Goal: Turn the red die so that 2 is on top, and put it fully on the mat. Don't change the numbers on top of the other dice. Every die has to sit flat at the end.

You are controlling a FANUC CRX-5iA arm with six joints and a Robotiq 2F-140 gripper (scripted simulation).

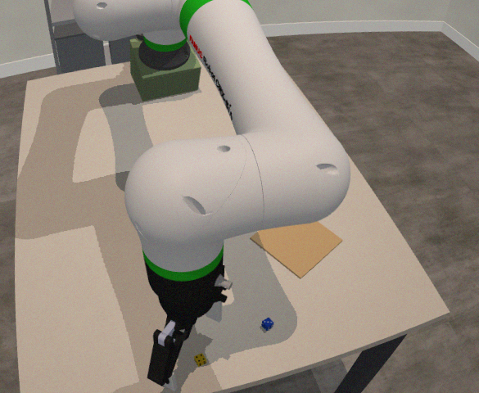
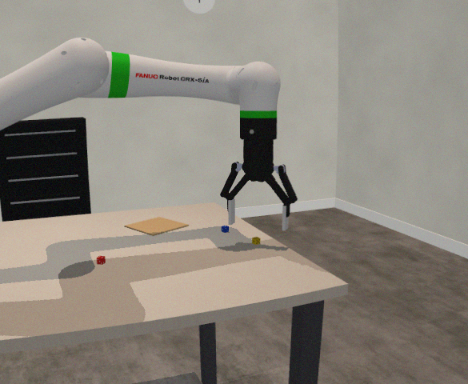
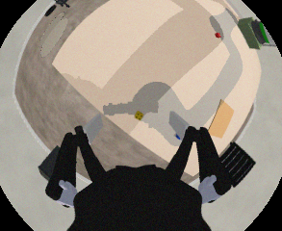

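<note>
Above the far corner of the worktop (image 2: 234, 285), the end effector (image 2: 257, 215) hangs well clear of the surface with its fingers spread to their widest and nothing between them. It hovers roughly over the yellow die (image 2: 256, 240), with the blue die (image 2: 225, 228) close by, so neither of these should be disturbed while it is that high. The red die (image 2: 101, 259) sits flat well apart from it, back toward the robot's base, and off the tan mat (image 2: 156, 226), which lies flat between the base side and the blue die. Its top number is too small to read. Judging by this spread, the arm is not yet positioned for the task's die and must travel back across to reach it.

The worktop is pale beige, crossed by broad grey shadow bands of the arm. Around it are a dark mottled floor, plain light walls with white skirting, and a black slatted cabinet (image 2: 42, 167) against the wall.
</note>
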